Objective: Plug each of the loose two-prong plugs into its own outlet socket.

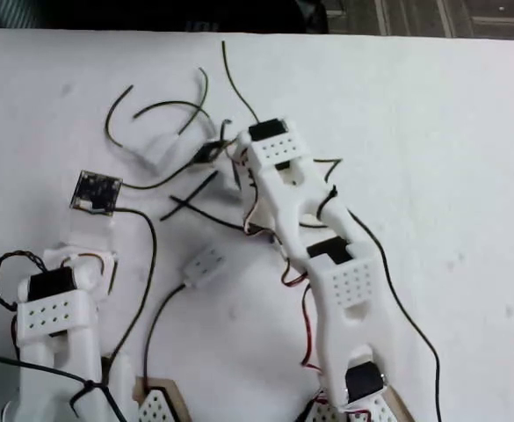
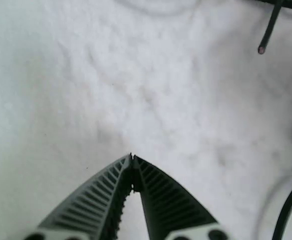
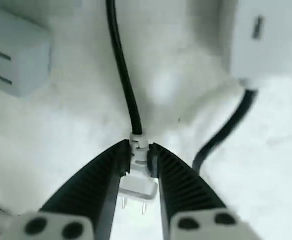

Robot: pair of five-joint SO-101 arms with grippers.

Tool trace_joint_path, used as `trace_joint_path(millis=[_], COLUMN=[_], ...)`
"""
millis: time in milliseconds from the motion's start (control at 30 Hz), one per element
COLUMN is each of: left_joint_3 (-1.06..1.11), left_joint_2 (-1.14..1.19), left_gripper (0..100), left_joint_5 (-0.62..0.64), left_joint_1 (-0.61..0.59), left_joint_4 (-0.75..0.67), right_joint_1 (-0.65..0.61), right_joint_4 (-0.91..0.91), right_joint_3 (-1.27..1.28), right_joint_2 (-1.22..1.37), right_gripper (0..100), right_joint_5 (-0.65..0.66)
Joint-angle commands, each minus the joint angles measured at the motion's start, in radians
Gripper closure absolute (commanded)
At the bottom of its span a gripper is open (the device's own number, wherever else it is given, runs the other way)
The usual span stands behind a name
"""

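Note:
My right gripper (image 3: 138, 155) is shut on a white two-prong plug (image 3: 137, 184), whose black cable (image 3: 123, 75) runs away across the table. Beyond it lie two white outlet sockets: one block (image 3: 16, 60) shows two slots, the other (image 3: 270, 40) has a black cord leaving it. In the high view the right arm (image 1: 278, 171) stretches to mid-table, between a socket (image 1: 206, 262) and another white socket (image 1: 162, 151). My left gripper (image 2: 132, 162) is shut on nothing, above bare table. The left arm (image 1: 59, 299) sits at the near left.
Loose black wires (image 1: 182, 110) curl over the far left of the table, and one cut wire end (image 2: 261, 49) lies ahead of the left gripper. A small circuit board (image 1: 96, 192) rides on the left arm. The table's far right edge is bare.

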Motion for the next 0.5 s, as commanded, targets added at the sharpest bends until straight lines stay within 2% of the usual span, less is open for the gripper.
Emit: trace_joint_path(millis=[0, 100, 200, 367, 467], left_joint_3=[-0.003, -0.003, -0.003, -0.003, -0.003], left_joint_2=[-0.024, -0.022, -0.022, -0.021, -0.021], left_gripper=[97, 97, 97, 97, 97], left_joint_5=[-0.008, -0.008, -0.008, -0.008, -0.008], left_joint_1=[-0.005, -0.005, -0.005, -0.005, -0.005], left_joint_4=[-0.009, -0.009, -0.009, -0.009, -0.009], right_joint_1=[0.031, 0.045, 0.042, 0.013, -0.005], right_joint_4=[0.021, 0.022, 0.031, 0.031, 0.031], right_joint_3=[-0.023, -0.021, -0.018, 0.069, 0.11], right_joint_2=[-0.081, -0.085, -0.085, -0.102, -0.142], right_gripper=[98.1, 97.8, 96.5, 84.1, 84.4], right_joint_5=[-0.138, -0.213, -0.216, -0.215, -0.215])
